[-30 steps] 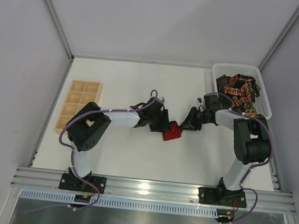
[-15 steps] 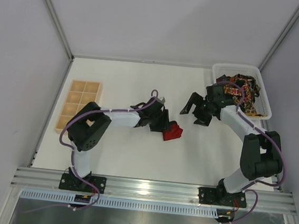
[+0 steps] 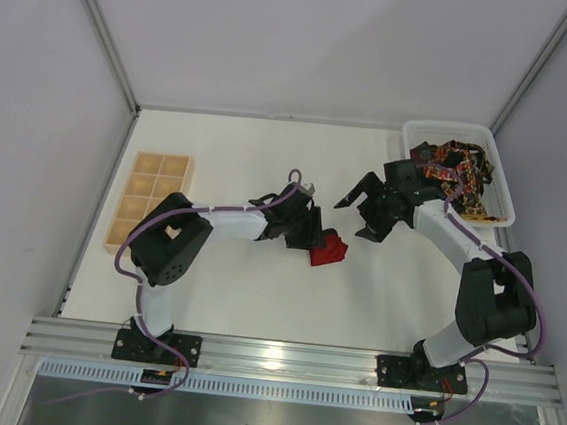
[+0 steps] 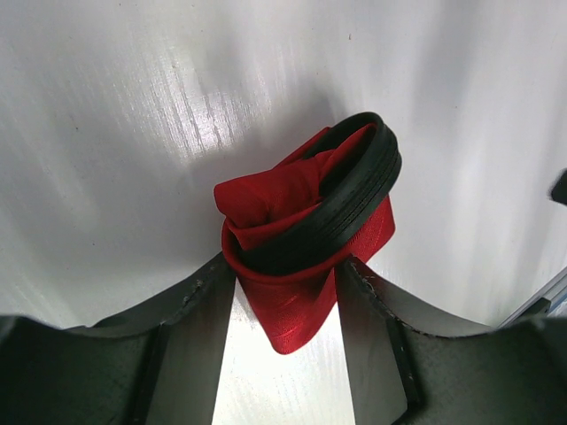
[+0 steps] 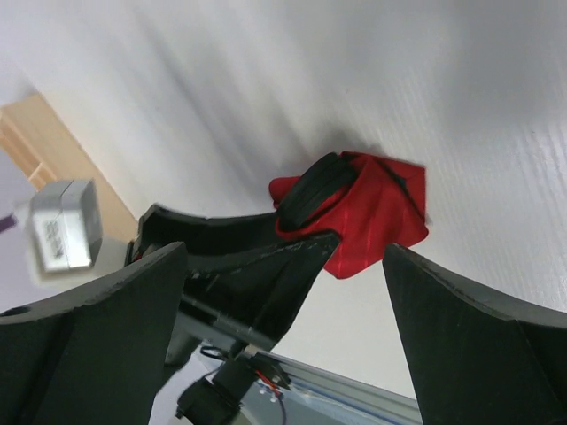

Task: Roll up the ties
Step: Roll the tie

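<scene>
— While the left gripper reaches to mid-table in the overhead view, what does it hold?

— A red tie, bunched into a small roll on the white table, just toward 3 o'clock of centre. The jaws are clamped on it. The right gripper hangs at 1 o'clock of the roll, apart from it, jaws spread wide with nothing between them.

— And the other ties?

— Patterned ties, dark with red and yellow, lie heaped in a white plastic bin at 2 o'clock. A wooden compartment tray sits at 9 o'clock.

— The left wrist camera?

— The red tie fills the centre, coiled, with a black ribbed band arching over it from 7 o'clock to 1 o'clock. The left gripper's fingers press the coil's lower sides, and a pointed fold of red cloth pokes out between them toward 6 o'clock.

— The right wrist camera?

— The right gripper's own fingers stand far apart at 8 and 4 o'clock, empty. Beyond them the red tie lies on the table at centre, with the left gripper pinching it from 8 o'clock. The black ribbed band shows on the coil's 9 o'clock side. A corner of the wooden compartment tray shows at 10 o'clock.
</scene>
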{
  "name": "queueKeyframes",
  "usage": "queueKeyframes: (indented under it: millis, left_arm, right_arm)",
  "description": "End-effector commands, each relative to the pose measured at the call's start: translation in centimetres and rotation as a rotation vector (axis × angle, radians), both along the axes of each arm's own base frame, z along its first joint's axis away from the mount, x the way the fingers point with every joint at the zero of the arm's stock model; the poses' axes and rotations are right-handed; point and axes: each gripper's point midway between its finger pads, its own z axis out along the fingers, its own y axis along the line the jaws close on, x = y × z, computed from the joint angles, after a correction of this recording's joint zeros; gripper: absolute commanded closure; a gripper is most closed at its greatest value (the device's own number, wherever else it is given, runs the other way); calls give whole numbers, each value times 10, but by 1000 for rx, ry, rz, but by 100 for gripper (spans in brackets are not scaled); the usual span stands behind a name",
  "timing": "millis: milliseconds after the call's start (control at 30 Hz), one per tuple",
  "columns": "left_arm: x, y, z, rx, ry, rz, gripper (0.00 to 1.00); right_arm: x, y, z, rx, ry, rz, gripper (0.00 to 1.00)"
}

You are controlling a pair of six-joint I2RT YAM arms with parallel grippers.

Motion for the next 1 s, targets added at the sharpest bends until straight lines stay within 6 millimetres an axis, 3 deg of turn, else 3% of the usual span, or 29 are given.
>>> queueKeyframes:
  millis: [0,233,500,800,967]
  left_arm:
    - [-13,14,-26,98,48,-25,45]
    - [-14,16,-29,103,52,-28,45]
    - [-15,15,-30,103,56,-36,45]
    - [-15,13,-29,97,59,-42,45]
    - [-15,13,-28,97,56,-45,45]
  right_arm:
    - [-2,7,-15,23,122,-56,0]
    - [-11,25,-33,-31,208,-120,0]
    - [-29,17,-56,-176,332,-266,0]
    - [-25,17,-63,-182,347,-363,0]
    - [-14,18,-71,-190,317,-379,0]
